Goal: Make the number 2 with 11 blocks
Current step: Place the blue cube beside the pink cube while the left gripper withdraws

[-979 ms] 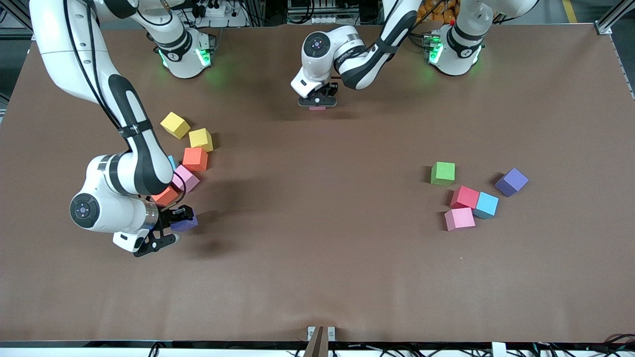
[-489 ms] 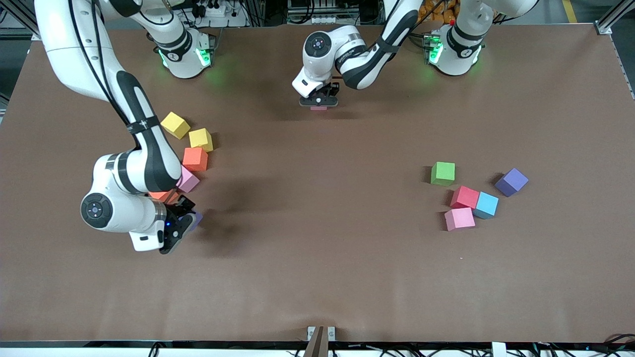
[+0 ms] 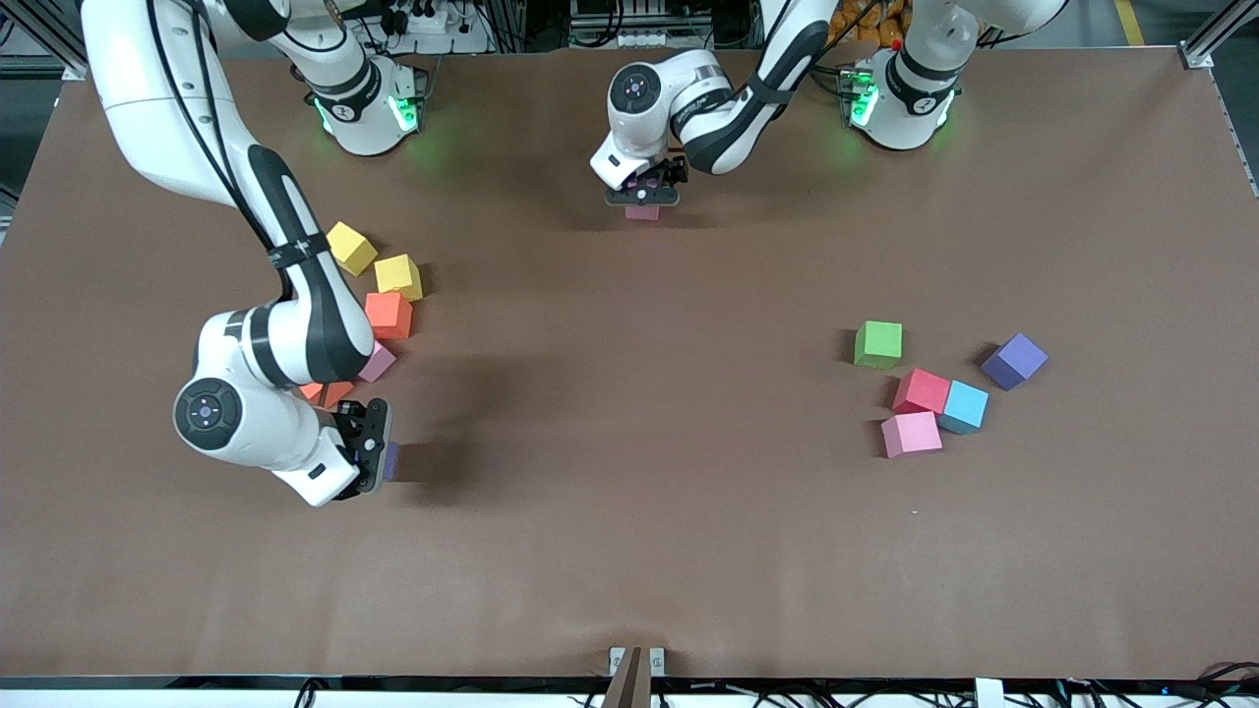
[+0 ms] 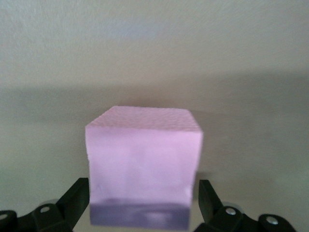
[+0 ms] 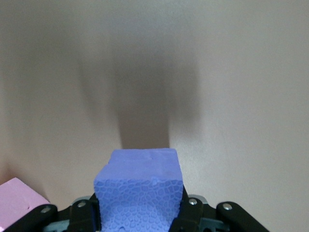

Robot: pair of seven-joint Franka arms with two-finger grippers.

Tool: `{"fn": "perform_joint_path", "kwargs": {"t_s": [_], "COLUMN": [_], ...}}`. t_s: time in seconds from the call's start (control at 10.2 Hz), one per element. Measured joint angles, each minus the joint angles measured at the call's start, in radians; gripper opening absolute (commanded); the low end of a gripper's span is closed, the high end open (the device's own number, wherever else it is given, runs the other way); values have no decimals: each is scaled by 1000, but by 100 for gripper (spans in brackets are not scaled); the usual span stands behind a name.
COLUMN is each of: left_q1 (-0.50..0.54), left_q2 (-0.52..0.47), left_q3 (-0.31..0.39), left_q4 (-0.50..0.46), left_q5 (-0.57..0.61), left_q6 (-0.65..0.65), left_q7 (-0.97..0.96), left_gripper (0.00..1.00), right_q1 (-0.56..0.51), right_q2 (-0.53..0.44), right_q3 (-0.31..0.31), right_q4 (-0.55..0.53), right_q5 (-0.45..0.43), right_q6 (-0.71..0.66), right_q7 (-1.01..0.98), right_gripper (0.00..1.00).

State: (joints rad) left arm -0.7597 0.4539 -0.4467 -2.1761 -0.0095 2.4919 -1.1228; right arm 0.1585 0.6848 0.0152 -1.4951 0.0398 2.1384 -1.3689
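Observation:
My left gripper (image 3: 641, 194) is open just above a pink block (image 3: 641, 211) that sits on the table near the robots' edge. In the left wrist view the pink block (image 4: 143, 159) stands between the spread fingers (image 4: 77, 195) with a gap beside it. My right gripper (image 3: 377, 458) is shut on a purple block (image 3: 390, 459) and holds it above the table; the right wrist view shows this block (image 5: 139, 186) clamped tight. Orange (image 3: 389, 315), pink (image 3: 377, 361) and orange (image 3: 328, 393) blocks lie beside the right arm. Green (image 3: 877, 344), red (image 3: 922, 390), light blue (image 3: 964, 406), pink (image 3: 911, 434) and purple (image 3: 1014, 360) blocks lie toward the left arm's end.
Two yellow cubes (image 3: 351, 246) (image 3: 398, 276) lie beside the orange block, farther from the front camera. The right arm's forearm covers part of that cluster. A pink block's corner (image 5: 19, 200) shows in the right wrist view.
My right gripper has turned and lifted the purple block away from the cluster. My left gripper has opened wider over the pink block, which stays on the table.

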Motion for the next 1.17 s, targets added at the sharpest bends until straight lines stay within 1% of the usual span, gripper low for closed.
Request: {"fn": "perform_joint_path", "kwargs": {"t_s": [0.29, 0.49, 0.59, 0.78, 0.88, 0.98, 1.08, 1.17], "left_q1": [28, 48, 69, 135, 178, 238, 306, 374], "left_q2": [-45, -93, -132, -223, -269, -314, -348, -367], "left_q3": [-9, -10, -11, -12, -11, -10, -7, -6], "left_q4": [29, 50, 55, 57, 58, 57, 56, 55], "left_q5": [0, 0, 0, 0, 0, 0, -1, -1], "left_q6": [-25, -88, -122, -195, -234, -273, -296, -302], "left_q7": [-15, -23, -24, -21, 9, 77, 144, 204], "left_gripper": [100, 100, 100, 100, 100, 100, 100, 100], "right_q1": [24, 57, 86, 155, 199, 281, 410, 561], "right_q2": [1, -6, -24, -94, -137, -181, -221, -256], "right_q3": [2, 4, 4, 3, -10, -70, -181, -310], "right_q4": [7, 5, -10, -84, -139, -197, -253, -310], "right_q5": [1, 6, 11, 22, 44, 88, 138, 191], "right_q6": [-13, -51, -62, -72, -72, -71, -71, -71], "right_q7": [0, 24, 56, 120, 145, 152, 153, 153], "right_gripper": [0, 0, 0, 0, 0, 0, 0, 0]}}
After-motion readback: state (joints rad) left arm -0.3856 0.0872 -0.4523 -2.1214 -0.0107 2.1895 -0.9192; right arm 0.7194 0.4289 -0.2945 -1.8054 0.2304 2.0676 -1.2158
